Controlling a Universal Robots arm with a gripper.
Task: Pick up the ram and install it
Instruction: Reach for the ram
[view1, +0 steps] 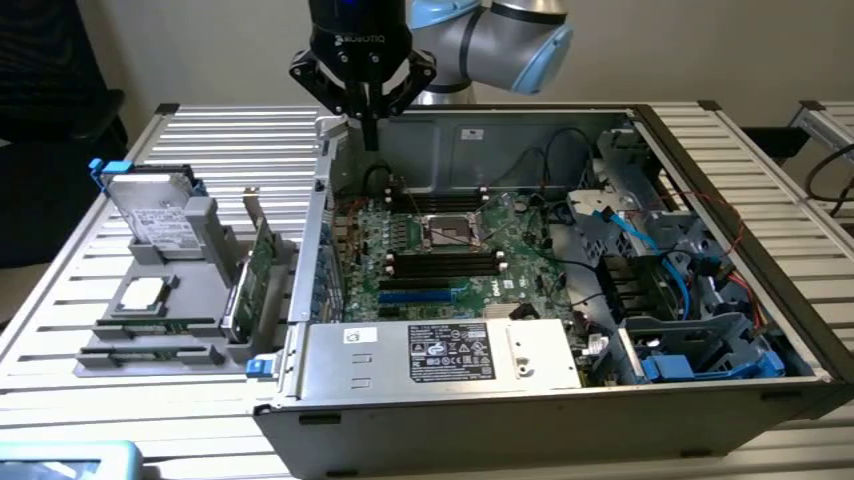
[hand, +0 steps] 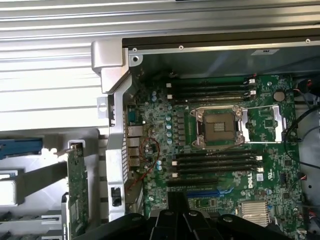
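Motherboard (view1: 523, 215) lies inside the case (view1: 534, 432); parts rack (view1: 134, 356) just beside.

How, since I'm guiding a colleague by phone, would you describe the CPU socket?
Look in the open computer case, at the green motherboard on its floor. The CPU socket sits between two groups of long black memory slots. Unlike those narrow strips, it is a square metal frame with a dark centre.

surface: slatted metal table (view1: 214, 130) | below the claw (view1: 368, 138): open computer case (view1: 534, 430) lying on the slats | below the claw, toward the exterior view's left: grey parts holder (view1: 147, 355), just beside the case | well apart from the claw, at the table's near corner: teal object (view1: 67, 462)
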